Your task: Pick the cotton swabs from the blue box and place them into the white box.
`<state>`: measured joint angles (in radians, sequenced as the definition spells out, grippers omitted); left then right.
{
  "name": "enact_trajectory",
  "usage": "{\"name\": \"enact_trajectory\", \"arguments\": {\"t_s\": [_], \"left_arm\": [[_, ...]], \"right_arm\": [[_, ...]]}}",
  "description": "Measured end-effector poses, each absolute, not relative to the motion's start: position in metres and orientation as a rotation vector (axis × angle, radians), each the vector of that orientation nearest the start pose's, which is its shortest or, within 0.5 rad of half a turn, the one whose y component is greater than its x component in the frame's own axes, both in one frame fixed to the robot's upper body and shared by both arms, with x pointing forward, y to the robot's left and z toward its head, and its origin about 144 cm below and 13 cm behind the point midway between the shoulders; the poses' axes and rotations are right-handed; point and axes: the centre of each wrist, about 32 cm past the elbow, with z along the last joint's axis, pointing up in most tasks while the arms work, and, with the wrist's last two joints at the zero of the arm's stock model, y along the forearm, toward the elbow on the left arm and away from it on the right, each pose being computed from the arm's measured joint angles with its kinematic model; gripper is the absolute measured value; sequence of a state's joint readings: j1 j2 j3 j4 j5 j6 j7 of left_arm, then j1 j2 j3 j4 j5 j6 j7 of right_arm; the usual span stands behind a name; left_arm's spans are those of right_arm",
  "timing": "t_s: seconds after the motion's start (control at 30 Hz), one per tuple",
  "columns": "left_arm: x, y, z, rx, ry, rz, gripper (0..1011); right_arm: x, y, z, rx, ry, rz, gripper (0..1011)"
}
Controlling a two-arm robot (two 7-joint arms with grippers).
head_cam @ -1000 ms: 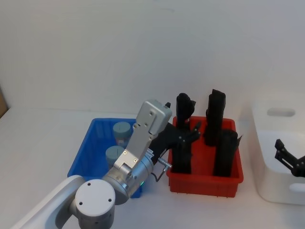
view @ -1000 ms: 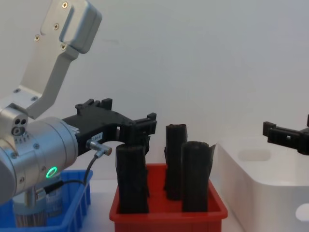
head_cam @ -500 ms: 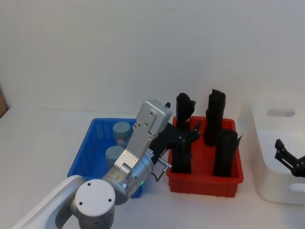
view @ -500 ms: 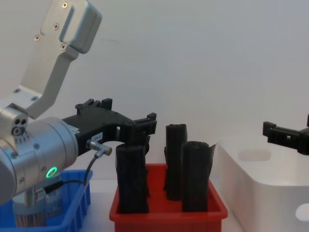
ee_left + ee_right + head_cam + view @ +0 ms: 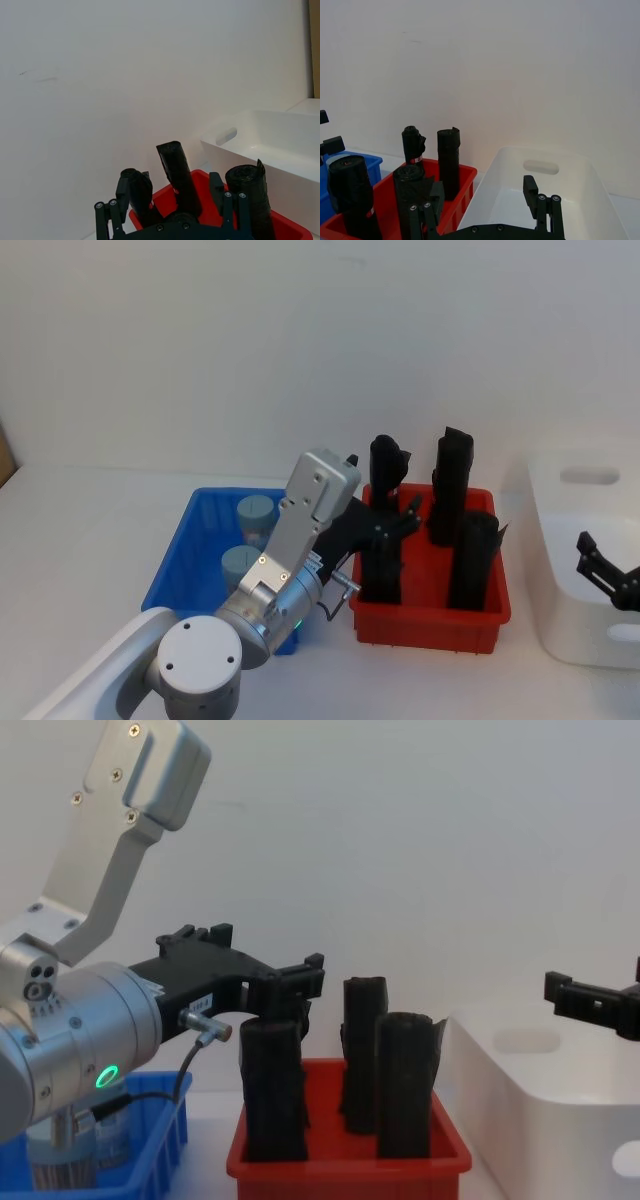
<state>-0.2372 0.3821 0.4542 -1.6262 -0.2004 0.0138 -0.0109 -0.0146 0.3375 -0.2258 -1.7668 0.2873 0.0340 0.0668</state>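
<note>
Grey-lidded cotton swabs (image 5: pixel 256 510) lie behind your left gripper's (image 5: pixel 170 200) spread, empty fingers (image 5: pixel 231 205); right gripper (image 5: pixel 484 192) waits, likewise spread, at the white box (image 5: pixel 560 151).

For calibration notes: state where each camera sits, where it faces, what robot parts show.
Head: high, looking down on blue box, red bin, white box; left arm, left gripper, right gripper.
Chest: low, facing forward, side-on to red bin; left arm large, right gripper at right.
Left wrist: behind open left gripper, facing red bin, white box.
Right wrist: behind open right gripper, facing the same.
Shared: both wrist views show black rolls.
</note>
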Motion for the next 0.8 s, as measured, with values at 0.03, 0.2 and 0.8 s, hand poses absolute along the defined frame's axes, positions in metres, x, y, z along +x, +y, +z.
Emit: {"name": "enact_trajectory", "arguments": {"t_s": [0.03, 0.2, 0.8], "left_arm": [[0.4920, 0.1984, 1.2044, 0.061, -0.268, 1.124, 1004], [0.4920, 0.1984, 1.2044, 0.061, -0.268, 1.124, 1004], [0.4920, 0.1984, 1.2044, 0.061, -0.268, 1.124, 1004]], "right_arm": [[0.4433, -0.2371, 1.1887, 0.026, -0.075, -1.230, 1001], [0.4433, -0.2371, 1.1887, 0.026, -0.075, -1.229, 1002], [0.4433, -0.2371, 1.1887, 0.026, -0.075, -1.230, 1001]]}}
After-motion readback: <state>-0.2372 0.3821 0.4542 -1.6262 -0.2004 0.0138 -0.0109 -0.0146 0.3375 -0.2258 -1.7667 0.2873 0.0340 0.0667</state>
